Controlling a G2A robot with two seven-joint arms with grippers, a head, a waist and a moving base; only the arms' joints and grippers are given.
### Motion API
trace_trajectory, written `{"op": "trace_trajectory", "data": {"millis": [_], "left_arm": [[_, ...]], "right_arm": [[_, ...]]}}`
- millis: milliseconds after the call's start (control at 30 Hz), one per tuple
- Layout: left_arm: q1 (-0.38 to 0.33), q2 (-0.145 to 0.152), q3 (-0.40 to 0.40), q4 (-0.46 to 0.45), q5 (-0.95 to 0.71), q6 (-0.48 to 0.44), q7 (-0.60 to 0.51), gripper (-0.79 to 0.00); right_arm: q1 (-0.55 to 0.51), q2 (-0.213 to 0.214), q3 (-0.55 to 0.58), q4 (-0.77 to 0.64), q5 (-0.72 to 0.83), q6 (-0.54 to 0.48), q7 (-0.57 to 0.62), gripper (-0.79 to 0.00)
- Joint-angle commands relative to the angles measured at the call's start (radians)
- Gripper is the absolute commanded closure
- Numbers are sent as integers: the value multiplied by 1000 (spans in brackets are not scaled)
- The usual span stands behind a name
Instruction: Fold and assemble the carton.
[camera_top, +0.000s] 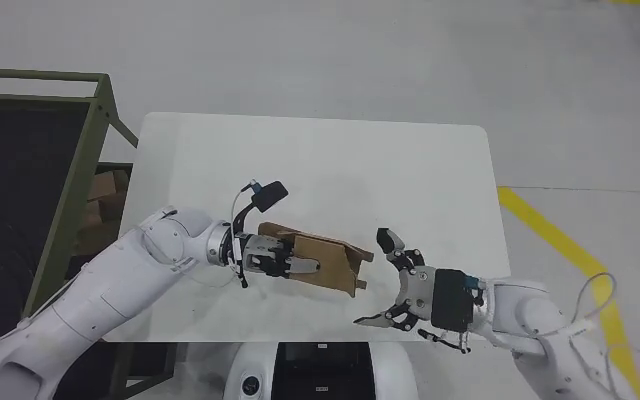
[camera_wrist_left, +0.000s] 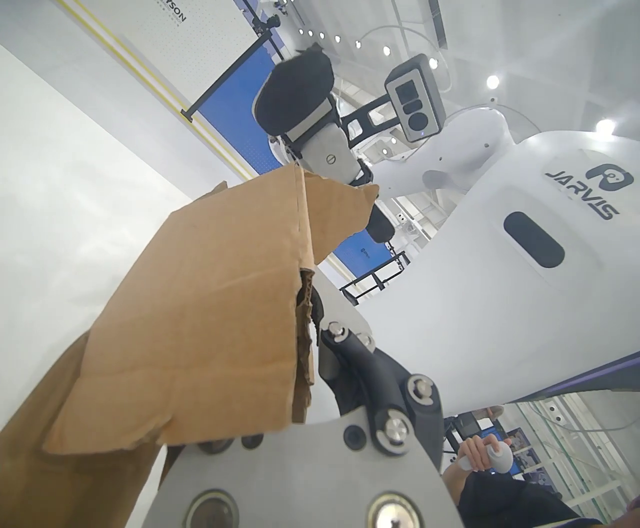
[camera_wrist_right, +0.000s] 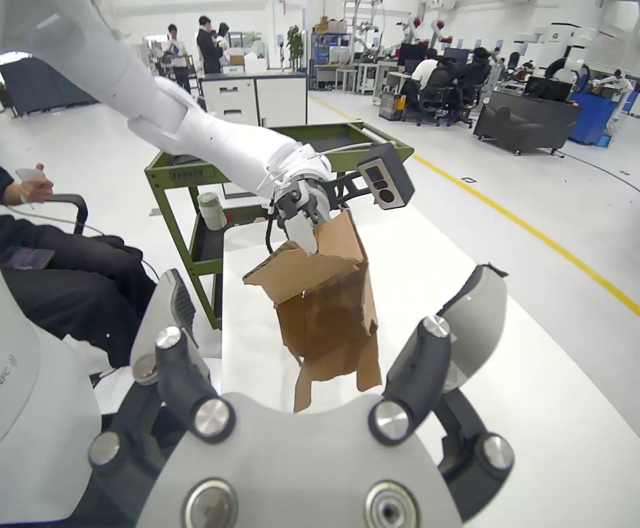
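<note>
Cardboard carton pinched in left fingers, right fingers spread wide near its free edge

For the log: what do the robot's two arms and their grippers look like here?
The left arm and right arm have smooth white shells, with a thin pale cable at the left wrist. The left gripper and right gripper share black linkages, silver bolts and pale grey curved fingers. A grey-and-black camera box sits on the left wrist's black bracket.
</note>
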Motion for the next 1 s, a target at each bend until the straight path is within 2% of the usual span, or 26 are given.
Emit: {"op": "trace_trajectory", "data": {"millis": [0, 233, 733, 800, 833, 967], "left_arm": [[-4, 1, 4, 1, -9, 9, -9, 0], [-17, 4, 15, -2, -28, 24, -24, 0], [-34, 8, 33, -1, -33, 25, -25, 0], [-35, 10, 33, -1, -34, 23, -23, 0], [-35, 10, 33, -1, -34, 22, -22, 0], [-36, 13, 36, -3, -34, 20, -20, 0]], "right_arm": [[9, -1, -8, -7, -48, -12, 24, -785], [7, -10, -51, -41, -184, 86, 100, -785], [-22, -20, -68, -53, -287, 198, 99, -785], [-29, -20, -63, -52, -292, 201, 99, -736], [-32, -20, -61, -51, -296, 203, 104, -674], [-45, -21, -52, -56, -306, 221, 125, -533]]}}
